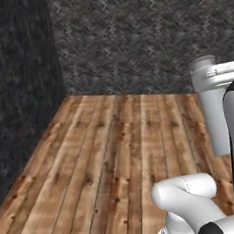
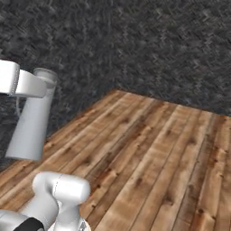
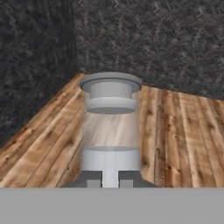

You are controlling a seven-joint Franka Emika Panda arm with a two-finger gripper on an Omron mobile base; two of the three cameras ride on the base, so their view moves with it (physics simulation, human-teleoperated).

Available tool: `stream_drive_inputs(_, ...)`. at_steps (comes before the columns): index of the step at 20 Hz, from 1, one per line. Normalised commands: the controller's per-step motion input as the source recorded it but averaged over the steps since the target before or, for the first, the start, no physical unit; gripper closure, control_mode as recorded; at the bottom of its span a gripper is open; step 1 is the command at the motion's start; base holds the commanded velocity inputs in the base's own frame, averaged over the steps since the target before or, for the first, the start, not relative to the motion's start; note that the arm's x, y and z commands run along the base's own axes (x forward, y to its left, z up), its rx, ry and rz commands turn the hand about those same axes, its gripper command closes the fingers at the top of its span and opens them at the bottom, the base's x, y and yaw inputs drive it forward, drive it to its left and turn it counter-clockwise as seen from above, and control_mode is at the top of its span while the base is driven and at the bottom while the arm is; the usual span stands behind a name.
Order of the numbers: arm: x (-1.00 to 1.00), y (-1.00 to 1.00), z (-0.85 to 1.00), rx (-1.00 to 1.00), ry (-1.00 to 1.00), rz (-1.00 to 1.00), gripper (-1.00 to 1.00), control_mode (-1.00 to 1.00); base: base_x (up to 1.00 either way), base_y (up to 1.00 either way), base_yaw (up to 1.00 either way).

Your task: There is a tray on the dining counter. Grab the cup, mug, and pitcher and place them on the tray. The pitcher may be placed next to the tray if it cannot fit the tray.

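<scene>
Hand view — pitcher (image 3: pixel 110 127) pinched upright in the claw (image 3: pixel 110 181) — above wood floor (image 3: pixel 175 144).

The arm (image 1: pixel 188 195) consists of glossy white, rounded cylindrical links joined by dark bands. A black panel with small pale lettering runs along one upper link. The end effector (image 3: pixel 110 183) carries two small grey, square-tipped fingers (image 3: pixel 92 180).

Both base views high behind the arm, angled down over the same wooden floor (image 1: pixel 107 155), hand view close along the pitcher (image 3: pixel 110 127)
</scene>
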Motion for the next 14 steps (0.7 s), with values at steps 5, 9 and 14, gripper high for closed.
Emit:
stream_drive_inputs(5, 0.00, 0.00, 0.00, 0.00, 0.00, 0.00, 1.00, 1.00, 1.00, -0.04, -0.27)
stream_drive_inputs(9, 0.00, 0.00, 0.00, 0.00, 0.00, 0.00, 1.00, 1.00, 1.00, -0.04, -0.33)
stream_drive_inputs(14, 0.00, 0.00, 0.00, 0.00, 0.00, 0.00, 1.00, 1.00, 1.00, -0.08, -0.53)
